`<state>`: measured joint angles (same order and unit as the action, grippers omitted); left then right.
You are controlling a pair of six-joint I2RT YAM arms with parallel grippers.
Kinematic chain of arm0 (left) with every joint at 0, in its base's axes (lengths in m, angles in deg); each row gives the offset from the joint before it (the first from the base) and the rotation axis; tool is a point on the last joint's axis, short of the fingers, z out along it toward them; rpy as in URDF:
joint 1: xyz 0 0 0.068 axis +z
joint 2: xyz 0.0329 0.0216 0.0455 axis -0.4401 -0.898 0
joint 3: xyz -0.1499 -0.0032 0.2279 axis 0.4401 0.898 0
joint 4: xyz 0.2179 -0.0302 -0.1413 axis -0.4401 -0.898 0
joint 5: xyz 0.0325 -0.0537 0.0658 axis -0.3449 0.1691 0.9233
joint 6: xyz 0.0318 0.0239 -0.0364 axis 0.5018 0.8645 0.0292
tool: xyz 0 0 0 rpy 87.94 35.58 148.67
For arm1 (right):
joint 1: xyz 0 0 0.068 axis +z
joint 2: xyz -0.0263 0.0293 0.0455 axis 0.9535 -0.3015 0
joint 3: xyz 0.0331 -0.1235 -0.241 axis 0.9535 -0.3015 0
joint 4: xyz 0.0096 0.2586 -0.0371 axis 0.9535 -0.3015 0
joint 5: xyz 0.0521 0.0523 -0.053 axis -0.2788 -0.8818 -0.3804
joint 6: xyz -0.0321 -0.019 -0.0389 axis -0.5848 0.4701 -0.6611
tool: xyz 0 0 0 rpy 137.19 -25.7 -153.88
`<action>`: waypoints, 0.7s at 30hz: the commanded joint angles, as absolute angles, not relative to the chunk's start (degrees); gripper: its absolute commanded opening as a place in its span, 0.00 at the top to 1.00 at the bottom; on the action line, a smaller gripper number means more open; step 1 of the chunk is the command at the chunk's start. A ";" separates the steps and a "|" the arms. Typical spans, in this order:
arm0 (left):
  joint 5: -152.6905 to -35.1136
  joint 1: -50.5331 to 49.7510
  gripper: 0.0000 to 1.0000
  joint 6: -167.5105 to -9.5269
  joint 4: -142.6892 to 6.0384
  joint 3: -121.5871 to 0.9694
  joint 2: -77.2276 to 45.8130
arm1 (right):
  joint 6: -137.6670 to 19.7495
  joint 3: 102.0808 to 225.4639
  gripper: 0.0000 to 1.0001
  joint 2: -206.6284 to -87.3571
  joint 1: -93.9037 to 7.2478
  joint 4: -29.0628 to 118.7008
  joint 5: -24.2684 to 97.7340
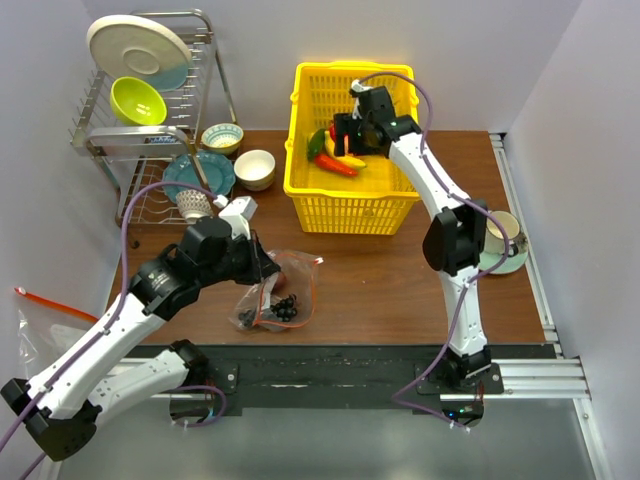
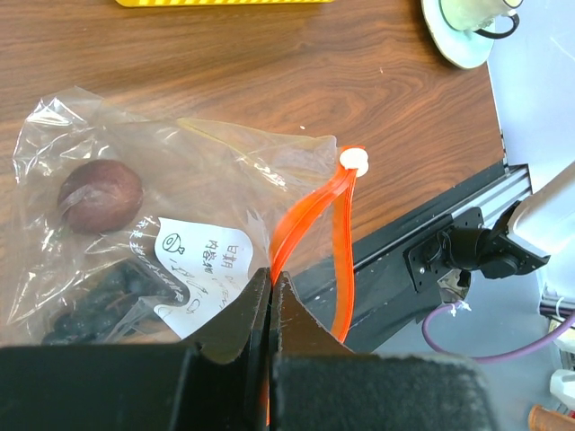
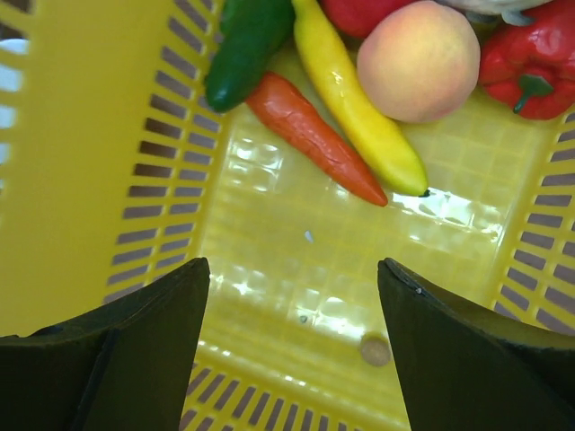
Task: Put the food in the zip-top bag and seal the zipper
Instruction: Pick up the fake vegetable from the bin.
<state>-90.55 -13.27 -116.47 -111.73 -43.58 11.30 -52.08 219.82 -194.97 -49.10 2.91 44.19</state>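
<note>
The zip-top bag (image 1: 290, 272) lies crinkled on the table in front of the basket. It holds a dark round fruit (image 2: 99, 196) and dark grapes (image 2: 85, 305). My left gripper (image 2: 270, 280) is shut on the orange zipper (image 2: 305, 211) at the bag's mouth, and the strip's white end piece (image 2: 354, 159) points away from it. My right gripper (image 3: 294, 265) hangs open inside the yellow basket (image 1: 350, 205) with nothing between its fingers. Beyond it lie a green cucumber (image 3: 247, 45), an orange-red piece (image 3: 314, 135), a yellow banana (image 3: 359, 108), a peach (image 3: 418, 58) and a red pepper (image 3: 530, 58).
A dish rack (image 1: 150, 90) with a plate and a green bowl stands at the back left, with bowls (image 1: 254, 168) on the table beside it. A cup on a saucer (image 1: 505, 240) sits at the right. Another flat clear bag (image 1: 40, 315) lies off the table's left edge.
</note>
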 commanded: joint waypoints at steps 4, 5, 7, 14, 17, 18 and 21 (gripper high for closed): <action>-89.69 -13.00 1.00 -117.72 -111.56 -45.44 10.57 | -55.05 224.45 0.25 -201.34 -50.48 6.47 43.23; -89.34 -13.09 1.00 -117.81 -111.74 -45.53 10.57 | -55.31 224.63 0.27 -201.96 -50.66 6.74 43.32; -88.98 -13.09 1.00 -117.81 -111.83 -45.62 10.22 | -55.75 224.55 0.30 -203.54 -51.01 7.96 43.23; -89.07 -13.09 1.00 -117.81 -111.48 -45.80 8.37 | -56.46 228.32 0.30 -210.13 -51.36 8.85 42.27; -89.33 -13.00 1.00 -117.81 -111.21 -46.06 7.76 | -55.93 228.68 0.30 -212.15 -51.45 9.55 42.00; -89.25 -13.00 1.00 -117.72 -111.21 -46.15 7.67 | -55.76 228.24 0.30 -212.42 -51.45 9.82 41.74; -89.16 -13.00 1.00 -117.72 -111.03 -46.32 7.32 | -55.05 227.80 0.31 -213.57 -51.45 10.70 39.72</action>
<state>-89.56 -13.27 -116.90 -112.03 -43.91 7.49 -55.27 225.78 -213.41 -51.16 7.79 42.85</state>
